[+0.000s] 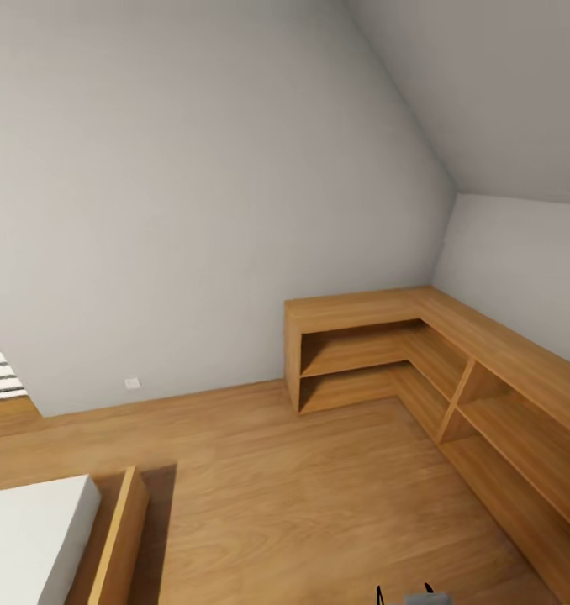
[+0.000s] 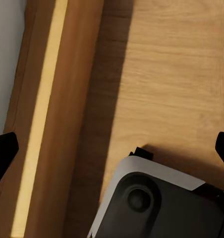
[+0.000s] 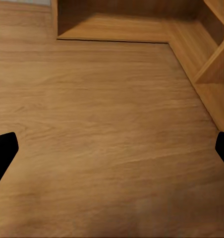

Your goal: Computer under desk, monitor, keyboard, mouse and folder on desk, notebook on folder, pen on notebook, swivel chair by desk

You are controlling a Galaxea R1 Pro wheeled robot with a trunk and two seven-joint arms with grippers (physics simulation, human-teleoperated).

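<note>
A: What's at the left of the head view?

B: A bed (image 1: 29, 538) with a white mattress in a wooden frame, near left. Behind it, at the left edge, a striped thing, too cropped to name. A small white wall plate (image 1: 132, 383) sits low on the far grey wall (image 1: 192, 185).

A: And the middle?

B: Bare wooden floor (image 1: 302, 496). At the near edge, a bit of grey and black robot part (image 1: 415, 597).

A: The right?

B: A low wooden L-shaped shelf (image 1: 419, 353), running along the far wall and then the right wall, its compartments open.

A: The task's things?

B: The room corner has just bed, floor and shelf in sight; no saying where they are.

A: The end effectors?

B: The left end effector (image 2: 112, 153) is spread wide, one black fingertip (image 2: 3, 148) at each picture edge, over floor, the bed's wooden rail (image 2: 57, 119) and the robot's grey base (image 2: 156, 203). The right end effector (image 3: 112, 151) is likewise spread, gripping nothing, over floor with the shelf (image 3: 141, 25) far ahead.
</note>
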